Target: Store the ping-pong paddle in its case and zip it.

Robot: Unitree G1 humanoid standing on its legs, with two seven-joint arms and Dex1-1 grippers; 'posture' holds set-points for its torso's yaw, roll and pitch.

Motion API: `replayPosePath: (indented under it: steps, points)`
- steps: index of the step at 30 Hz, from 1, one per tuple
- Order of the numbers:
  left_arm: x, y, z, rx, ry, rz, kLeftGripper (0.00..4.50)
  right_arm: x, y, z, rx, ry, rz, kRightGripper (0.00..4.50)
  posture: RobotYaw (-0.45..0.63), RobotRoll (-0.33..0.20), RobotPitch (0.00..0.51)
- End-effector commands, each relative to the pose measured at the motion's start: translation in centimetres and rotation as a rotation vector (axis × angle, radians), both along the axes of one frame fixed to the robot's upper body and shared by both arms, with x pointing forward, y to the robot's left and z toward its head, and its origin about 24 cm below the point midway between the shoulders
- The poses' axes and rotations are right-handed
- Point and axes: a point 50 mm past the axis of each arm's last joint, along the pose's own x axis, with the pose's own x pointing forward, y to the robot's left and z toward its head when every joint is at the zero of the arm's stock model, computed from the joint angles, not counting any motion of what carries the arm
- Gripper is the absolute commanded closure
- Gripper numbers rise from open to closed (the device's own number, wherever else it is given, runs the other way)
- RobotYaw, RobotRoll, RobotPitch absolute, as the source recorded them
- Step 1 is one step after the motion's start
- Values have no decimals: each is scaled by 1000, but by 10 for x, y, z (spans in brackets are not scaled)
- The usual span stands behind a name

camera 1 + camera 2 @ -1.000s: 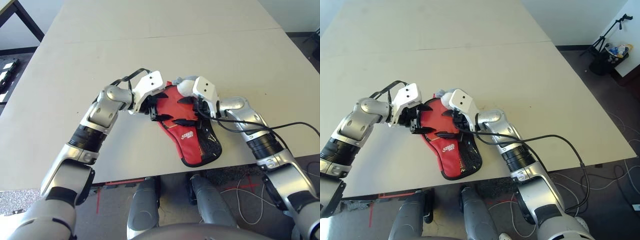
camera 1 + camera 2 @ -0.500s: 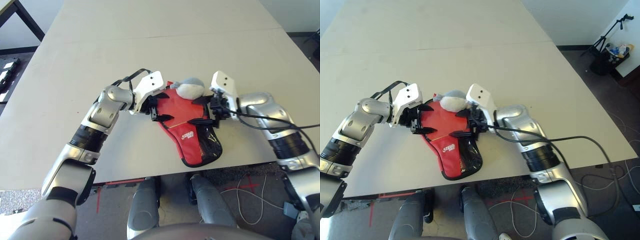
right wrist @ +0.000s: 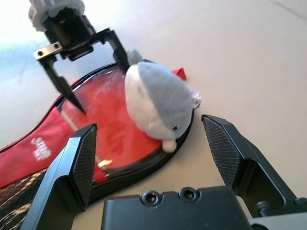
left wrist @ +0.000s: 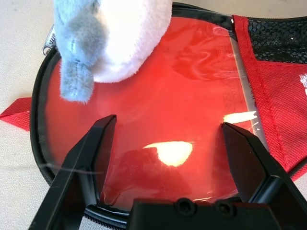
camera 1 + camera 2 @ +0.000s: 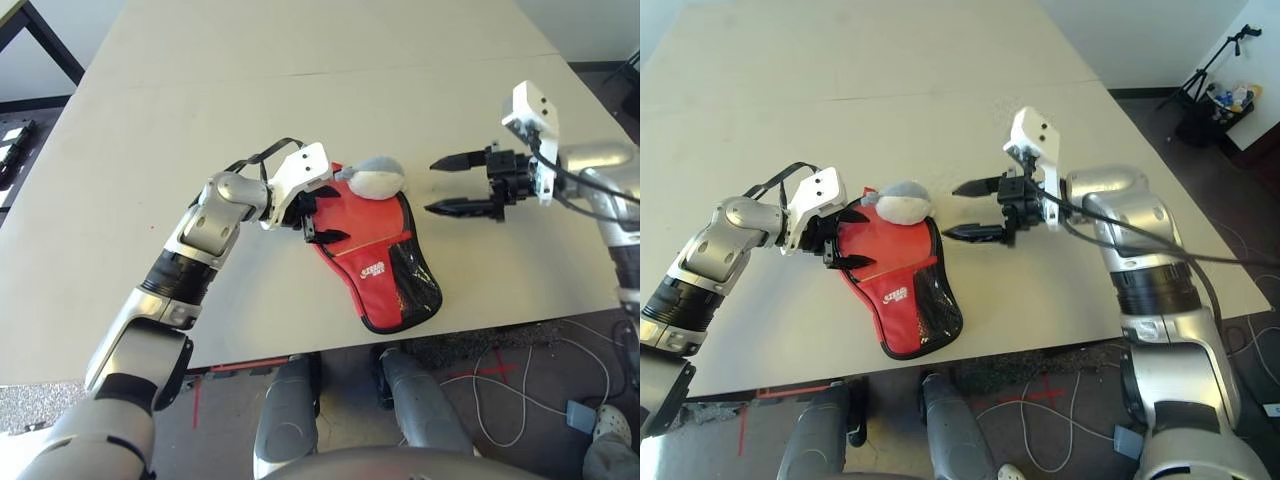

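My left gripper (image 5: 322, 213) hangs with fingers wide over the round end of the case (image 5: 375, 262); a plush toy (image 5: 373, 176) lies beyond them. I can't see the paddle. My right gripper (image 5: 455, 184) is spread wide, well apart over bare desk (image 5: 300, 90).

You are working at a broad pale beige table (image 5: 300, 60) with a faint seam running across its far half. Beyond its far right corner you can see dark floor (image 5: 1160, 110) and a tripod (image 5: 1220, 65) against a light wall, and cables (image 5: 500, 385) trail below the near edge.
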Motion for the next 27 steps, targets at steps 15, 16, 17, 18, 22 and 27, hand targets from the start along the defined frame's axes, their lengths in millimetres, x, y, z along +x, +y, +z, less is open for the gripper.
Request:
replayPosePath:
  steps: [15,16,17,18,22,27]
  points:
    - [-3,0,-11,35,46,1,21,35,47,-46,-80,-1,20,0,-7,0,234]
    - [-3,0,-11,35,46,1,21,36,49,-47,-81,-3,16,0,-7,0,234]
    - [-3,0,-11,34,46,1,21,37,50,-47,-80,-4,13,0,-4,0,236]
    - [-3,0,-11,34,46,0,21,37,50,-48,-81,-5,13,0,-4,0,236]
    - [-4,0,-11,33,46,-1,0,39,51,-50,-77,-11,-1,825,-2,0,236]
    - [-4,-1,-11,34,49,-3,0,41,46,-50,-69,-18,-29,2331,-2,0,236]
